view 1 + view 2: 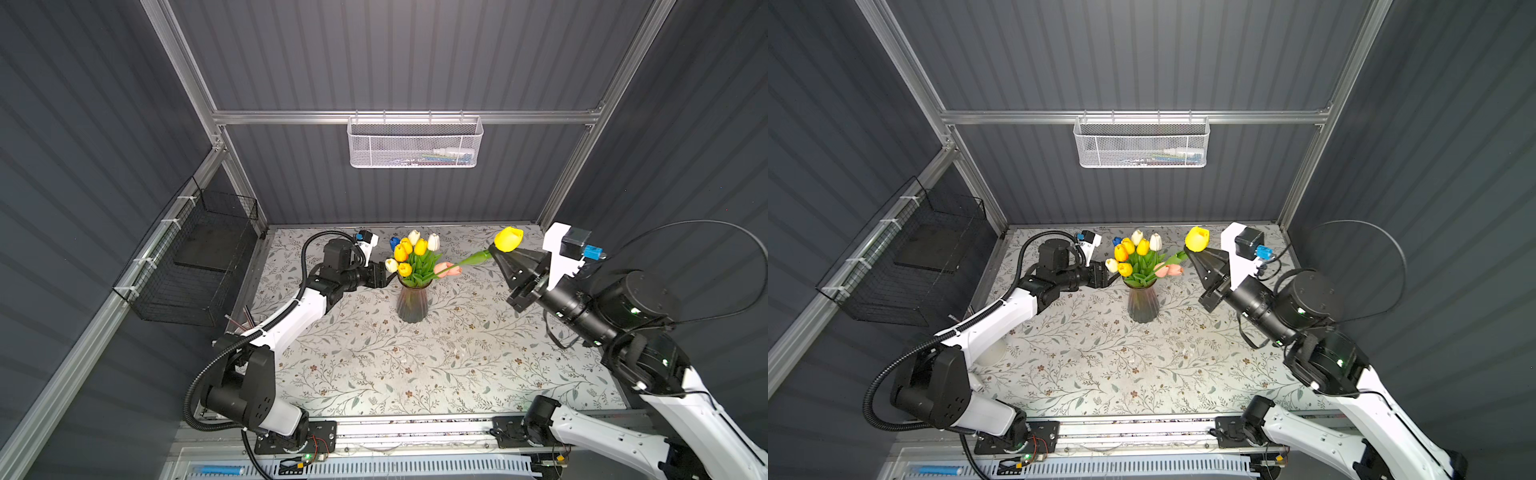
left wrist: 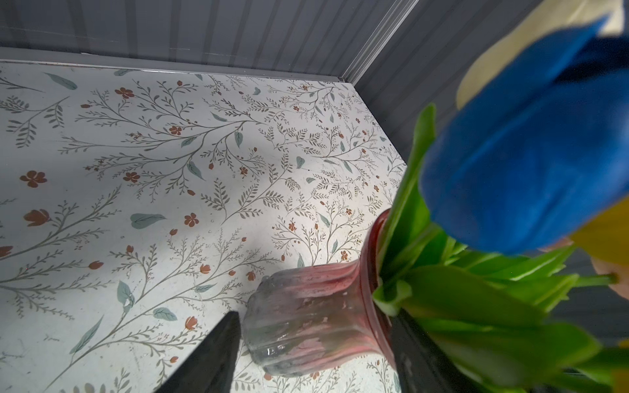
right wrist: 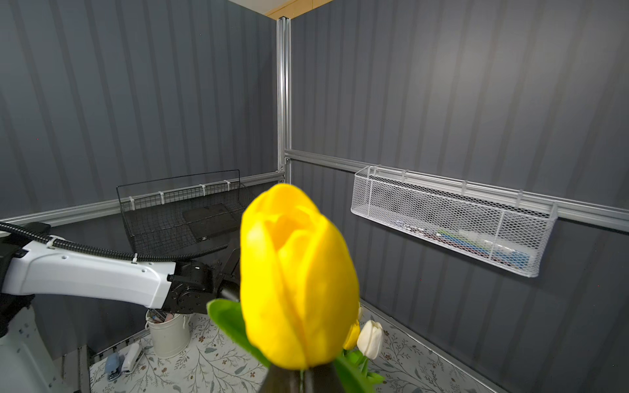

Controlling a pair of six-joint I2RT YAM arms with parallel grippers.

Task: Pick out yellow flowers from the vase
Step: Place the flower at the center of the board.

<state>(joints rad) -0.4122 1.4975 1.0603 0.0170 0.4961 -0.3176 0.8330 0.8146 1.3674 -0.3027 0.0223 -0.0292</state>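
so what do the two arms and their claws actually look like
Both arms have smooth white shell links joined by chunky black cylindrical joints. The left arm carries a black ribbed cable conduit along its length, tied on with white zip ties. The right arm has a thin black cable looping wide behind it. Each claw, the left claw and the right claw, has black tapered fingers, with a white wrist camera mount bearing a blue connector.

Bare table before vase; bouquet crowded above.

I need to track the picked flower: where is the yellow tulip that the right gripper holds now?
In both top views the yellow tulip is in the right gripper, right of the vase, its stem slanting back to the bouquet.
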